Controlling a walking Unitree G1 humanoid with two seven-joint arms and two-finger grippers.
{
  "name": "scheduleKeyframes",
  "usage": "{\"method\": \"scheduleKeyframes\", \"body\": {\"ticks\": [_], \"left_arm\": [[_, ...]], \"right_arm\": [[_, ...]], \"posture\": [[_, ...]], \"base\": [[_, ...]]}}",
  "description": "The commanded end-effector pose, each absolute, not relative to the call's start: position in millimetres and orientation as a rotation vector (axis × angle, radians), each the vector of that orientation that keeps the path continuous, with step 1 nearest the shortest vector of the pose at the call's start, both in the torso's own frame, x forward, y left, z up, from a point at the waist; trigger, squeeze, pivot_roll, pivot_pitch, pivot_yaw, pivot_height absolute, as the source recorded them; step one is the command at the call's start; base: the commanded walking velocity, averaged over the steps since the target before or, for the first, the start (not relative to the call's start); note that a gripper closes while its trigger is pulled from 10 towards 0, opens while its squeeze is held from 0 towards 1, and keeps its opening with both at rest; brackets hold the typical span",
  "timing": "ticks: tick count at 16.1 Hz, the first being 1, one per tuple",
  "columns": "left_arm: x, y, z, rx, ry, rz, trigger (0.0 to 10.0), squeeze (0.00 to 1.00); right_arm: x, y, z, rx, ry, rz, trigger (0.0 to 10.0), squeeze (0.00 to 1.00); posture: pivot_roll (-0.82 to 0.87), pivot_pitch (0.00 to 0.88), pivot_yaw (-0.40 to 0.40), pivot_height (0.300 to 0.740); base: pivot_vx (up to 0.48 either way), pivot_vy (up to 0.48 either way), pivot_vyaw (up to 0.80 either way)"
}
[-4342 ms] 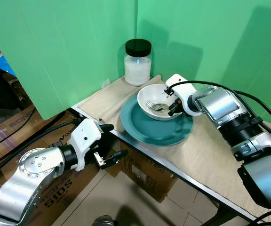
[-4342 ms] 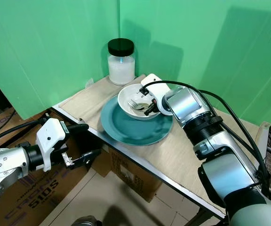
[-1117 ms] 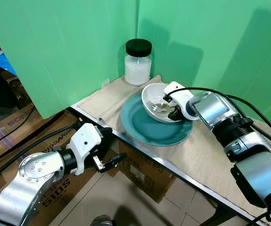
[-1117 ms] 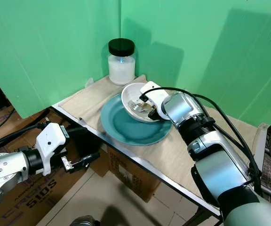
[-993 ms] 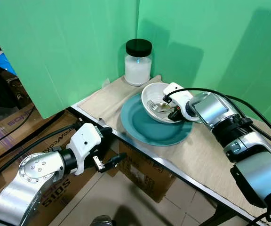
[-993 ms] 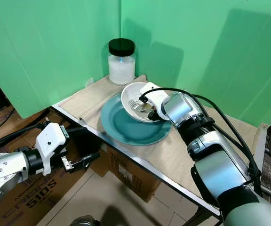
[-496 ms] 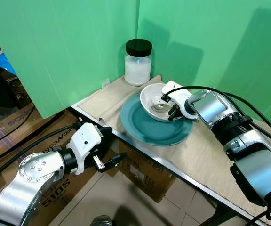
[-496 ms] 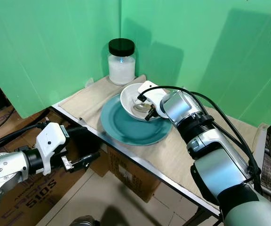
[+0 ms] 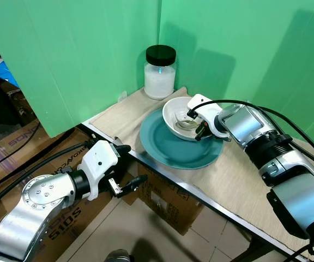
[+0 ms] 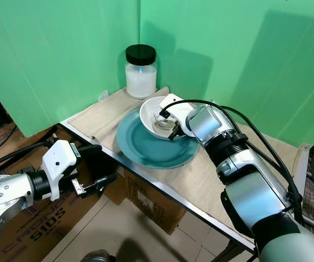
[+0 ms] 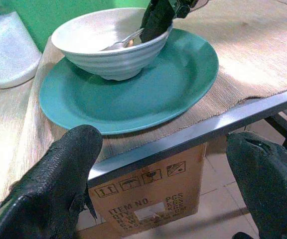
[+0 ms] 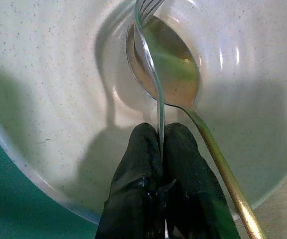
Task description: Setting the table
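Now right end effector (image 12: 161,149) pinching fork (image 12: 151,64) inside bowl (image 9: 173,111); left end effector (image 11: 168,164) spread.

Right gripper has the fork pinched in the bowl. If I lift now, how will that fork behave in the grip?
The fork looks like thin polished metal, so probably stiff and light. The right gripper pinches only its narrow handle edge-on, so it may swivel or slip. Its tines lie over the spoon in the bowl, so lifting might nudge the spoon.

"ITEM NO." on cardboard box (image 11: 148,196)
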State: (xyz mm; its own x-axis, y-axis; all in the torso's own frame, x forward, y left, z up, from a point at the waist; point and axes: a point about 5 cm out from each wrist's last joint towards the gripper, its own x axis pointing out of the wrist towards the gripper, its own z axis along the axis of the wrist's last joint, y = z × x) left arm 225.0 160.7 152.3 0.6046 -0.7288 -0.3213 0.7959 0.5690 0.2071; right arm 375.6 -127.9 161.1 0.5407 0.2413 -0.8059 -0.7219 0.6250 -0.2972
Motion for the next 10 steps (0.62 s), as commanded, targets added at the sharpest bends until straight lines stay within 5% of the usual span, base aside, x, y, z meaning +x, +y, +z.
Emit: {"method": "scheduleKeyframes", "body": {"ticks": [1,10], "left_arm": [[226.0,159.3,152.8,0.36,0.2,-0.905,10.0,0.13],[227.3,157.7,152.1,0.363,0.191,-0.906,10.0,0.13]], "right_arm": [[380.3,-129.9,172.3,-0.656,0.762,0.626,0.0,0.0],[381.2,-136.7,215.0,-0.288,0.547,0.66,0.0,0.0]], "posture": [[0.16,0.0,-0.042,0.74],[0.15,0.0,-0.038,0.74]], "base": [[0.0,0.0,0.0],[0.0,0.0,0.0]]}}
